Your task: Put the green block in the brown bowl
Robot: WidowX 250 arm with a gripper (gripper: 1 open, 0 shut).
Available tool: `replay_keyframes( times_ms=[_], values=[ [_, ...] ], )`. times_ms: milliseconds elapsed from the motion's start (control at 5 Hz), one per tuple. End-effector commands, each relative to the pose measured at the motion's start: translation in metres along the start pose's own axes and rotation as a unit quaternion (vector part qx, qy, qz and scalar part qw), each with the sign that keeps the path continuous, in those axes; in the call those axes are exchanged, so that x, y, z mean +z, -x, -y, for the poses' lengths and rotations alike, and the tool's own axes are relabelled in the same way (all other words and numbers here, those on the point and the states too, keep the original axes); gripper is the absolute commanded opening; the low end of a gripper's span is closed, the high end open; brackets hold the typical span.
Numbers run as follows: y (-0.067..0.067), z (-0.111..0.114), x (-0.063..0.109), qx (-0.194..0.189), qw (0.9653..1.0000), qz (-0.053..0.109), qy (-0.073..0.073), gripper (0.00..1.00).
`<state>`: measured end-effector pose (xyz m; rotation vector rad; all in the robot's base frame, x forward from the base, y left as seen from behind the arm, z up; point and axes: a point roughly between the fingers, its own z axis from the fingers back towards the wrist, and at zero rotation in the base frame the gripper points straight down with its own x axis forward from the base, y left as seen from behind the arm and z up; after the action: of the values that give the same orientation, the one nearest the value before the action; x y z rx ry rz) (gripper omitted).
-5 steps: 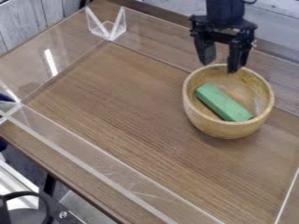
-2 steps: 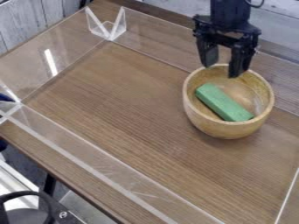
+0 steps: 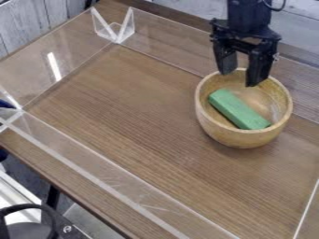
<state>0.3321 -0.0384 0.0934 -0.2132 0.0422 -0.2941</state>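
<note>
The small flat bright green rectangular block (image 3: 238,108) lay slantwise inside the round light-brown wooden bowl (image 3: 244,136), which sat on the dark wood-grain bench (image 3: 125,121) near its right side. The black end effector (image 3: 244,69) hung above the bowl's far rim, pointing down, its fingers spread wide and empty, clear of the block.

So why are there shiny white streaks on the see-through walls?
In the camera view, light glares off the clear plastic walls, leaving bright streaks at left. The picture is small and soft, yet the green block in the brown bowl stays clear, and the gripper looks dark against them.
</note>
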Motion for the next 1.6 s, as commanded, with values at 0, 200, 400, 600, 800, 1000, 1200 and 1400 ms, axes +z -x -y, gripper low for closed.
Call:
replay_keyframes(
  times_ms=[0,200,400,600,800,1000,1200,1400],
  values=[
    [-0.006,0.004,0.031,-0.009,0.9995,0.031,-0.008,1.0],
    [-0.001,0.001,0.059,-0.03,0.9982,0.049,-0.015,1.0],
    [0.005,-0.006,0.095,-0.053,0.9955,0.075,-0.025,1.0],
    [0.015,-0.026,0.119,-0.015,0.9964,0.057,-0.06,1.0],
    [0.027,-0.051,0.121,0.012,0.9969,0.036,-0.069,0.0],
    [0.058,-0.083,0.122,0.028,0.9976,0.038,-0.05,0.0],
    [0.083,-0.102,0.107,0.023,0.9988,0.027,-0.034,1.0],
    [0.092,-0.106,0.088,0.05,0.9978,-0.005,-0.043,0.0]
  ],
)
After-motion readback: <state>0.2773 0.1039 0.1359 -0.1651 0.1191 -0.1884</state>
